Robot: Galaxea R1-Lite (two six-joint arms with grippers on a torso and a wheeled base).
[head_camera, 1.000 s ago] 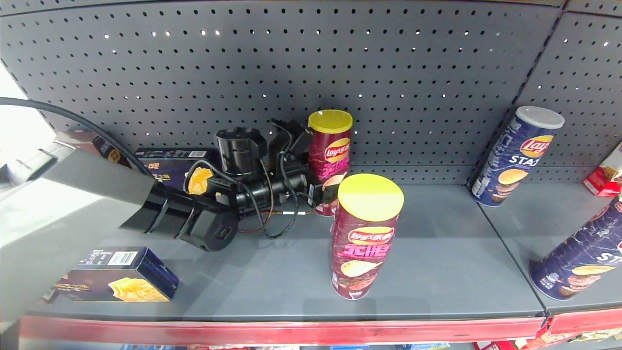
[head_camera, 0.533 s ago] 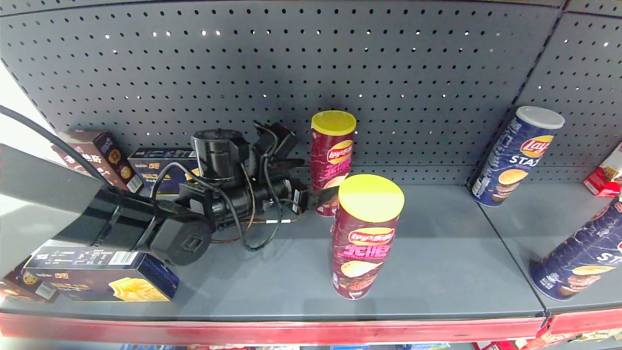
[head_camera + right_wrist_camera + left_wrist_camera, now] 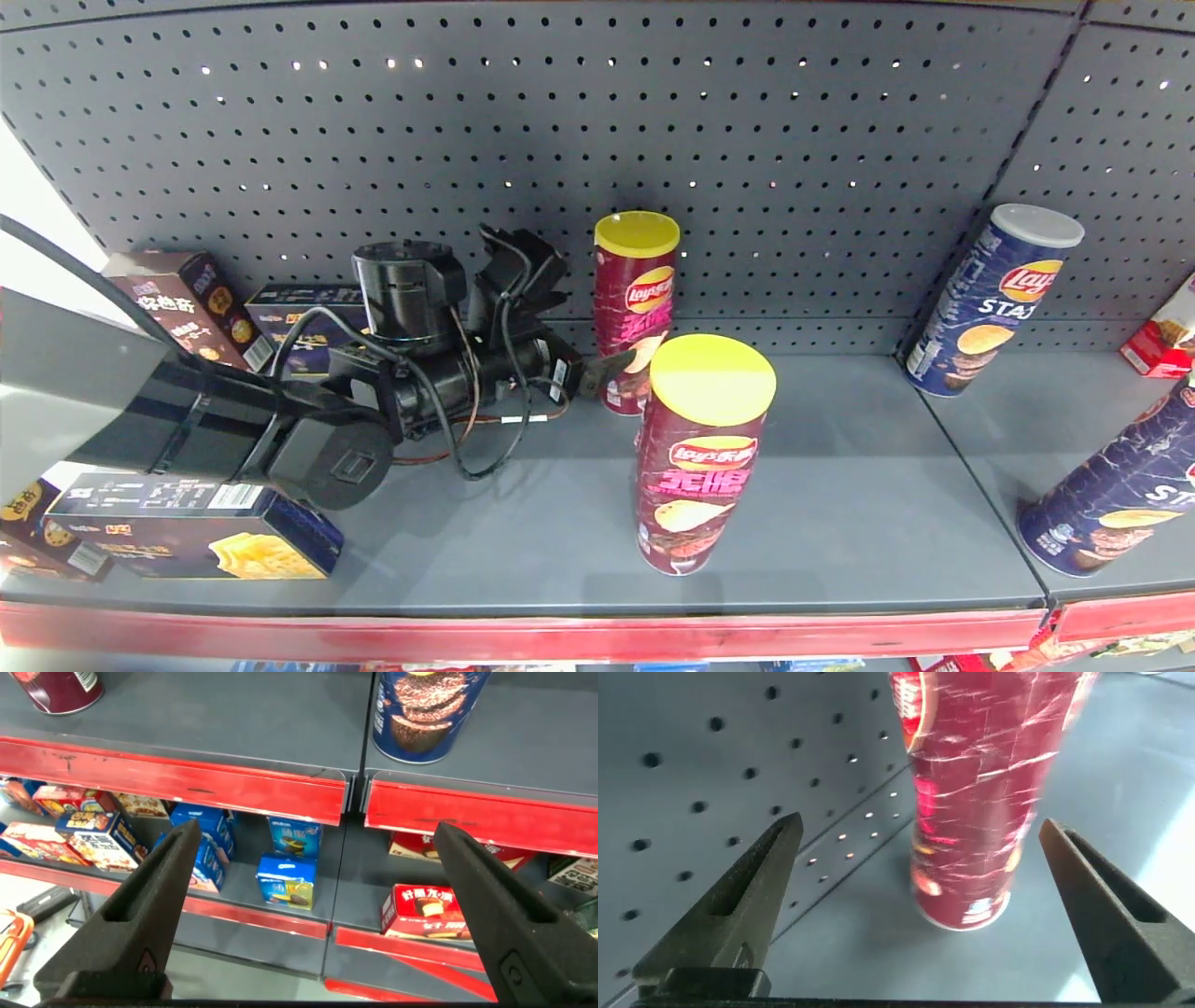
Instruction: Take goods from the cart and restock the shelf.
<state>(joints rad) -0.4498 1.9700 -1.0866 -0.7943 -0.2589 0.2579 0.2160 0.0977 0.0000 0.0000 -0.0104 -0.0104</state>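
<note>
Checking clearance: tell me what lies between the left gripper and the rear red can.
Only bare shelf and pegboard: in the left wrist view the rear red can stands clear of both fingers of the open left gripper.

Head view: forward and down onto the shelf. Left wrist view: close on the rear red can, shared with the head view. Right wrist view: facing the red shelf edge.

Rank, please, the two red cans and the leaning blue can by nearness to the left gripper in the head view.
1. Rear red can, ahead of the left gripper.
2. Front red can, near the shelf edge.
3. Blue can, leaning, far right.
</note>
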